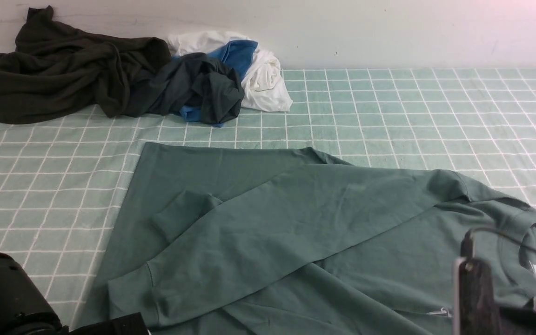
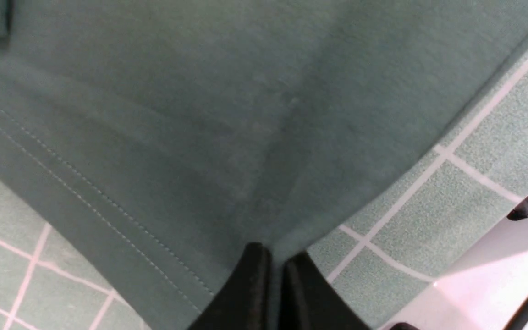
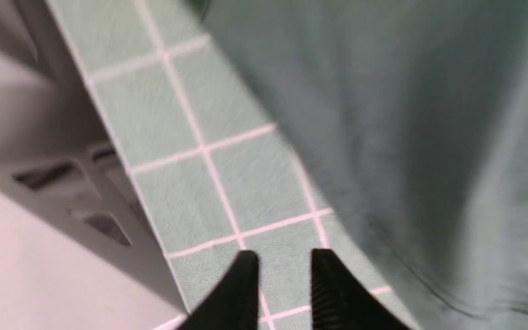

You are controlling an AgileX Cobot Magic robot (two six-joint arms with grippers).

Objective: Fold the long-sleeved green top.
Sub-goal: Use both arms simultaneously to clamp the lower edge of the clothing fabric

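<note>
Left gripper (image 2: 277,257) pinches hem corner of green long-sleeved top (image 1: 296,218).
Top lies flat on checked tablecloth (image 1: 389,107), sleeve across body. Left fingers clenched on fabric, likely for lifting a fold. Right gripper (image 3: 284,262) parted, empty, beside top's edge.

Left end effector (image 2: 277,257) closed; right end effector (image 3: 284,257) parted.

A plain lab-like work area: a checked tablecloth (image 1: 389,116), a bare white wall (image 1: 389,32), heaped clothes (image 1: 110,79) behind.
</note>
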